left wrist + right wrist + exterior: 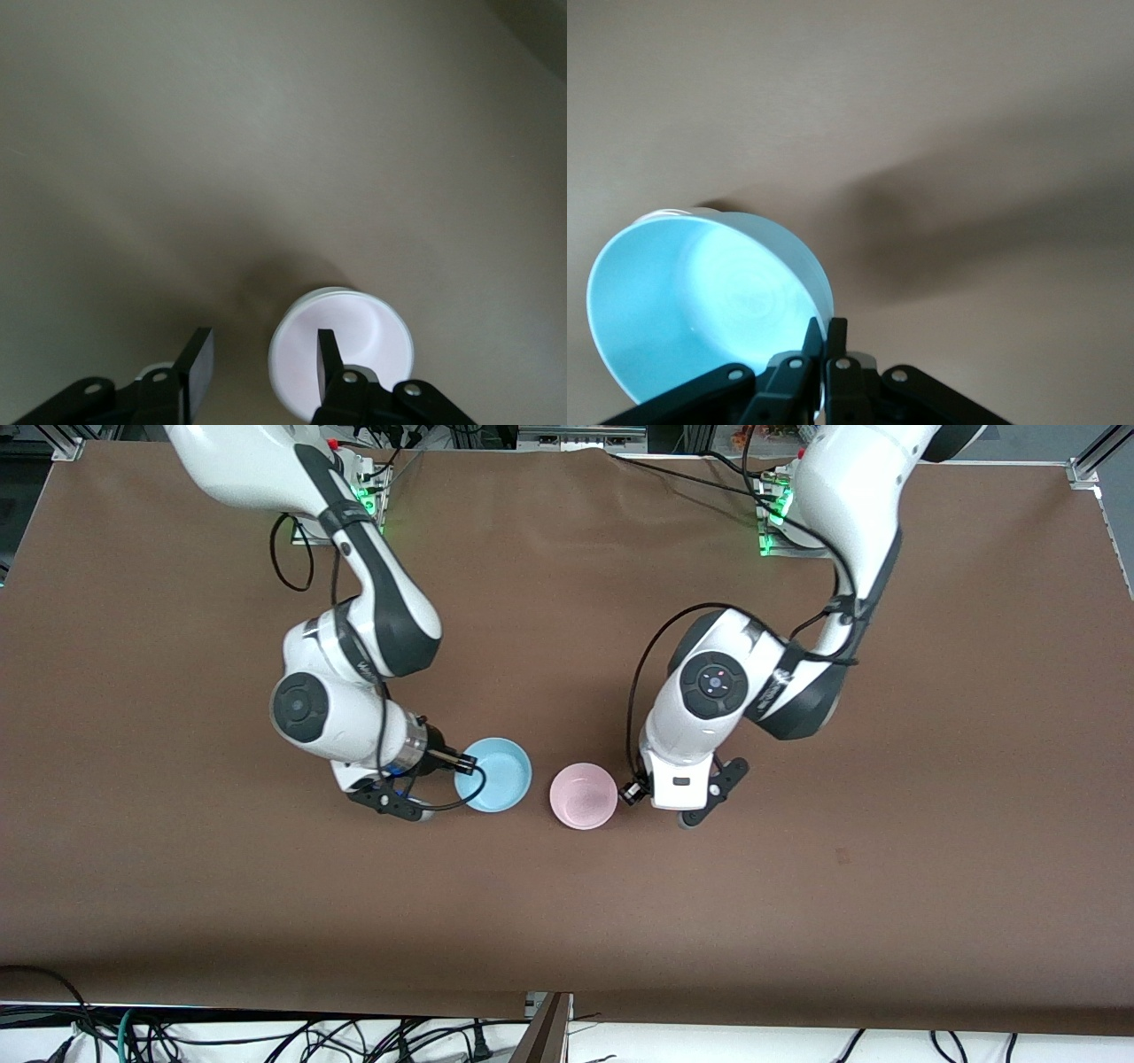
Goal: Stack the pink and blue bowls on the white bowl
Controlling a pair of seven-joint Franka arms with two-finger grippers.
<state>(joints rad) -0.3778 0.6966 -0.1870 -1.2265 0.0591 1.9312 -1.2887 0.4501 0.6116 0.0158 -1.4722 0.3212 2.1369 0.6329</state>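
Bare brown table cloth (567, 921) nearer the camera than the pale pink plastic bowl (583, 795). Light blue plastic bowl (496, 773) blocks toward the right arm's end; left gripper (640, 793) crowds the pink bowl's rim.

The front view looks down from high across the table (567, 921), facing both arm bases along its top. Each wrist view looks close past its own claw at the table: the left shares the pink bowl (341, 350) with the front view, the right the blue bowl (700, 305).

Brown table (567, 921), cables (266, 1036) below
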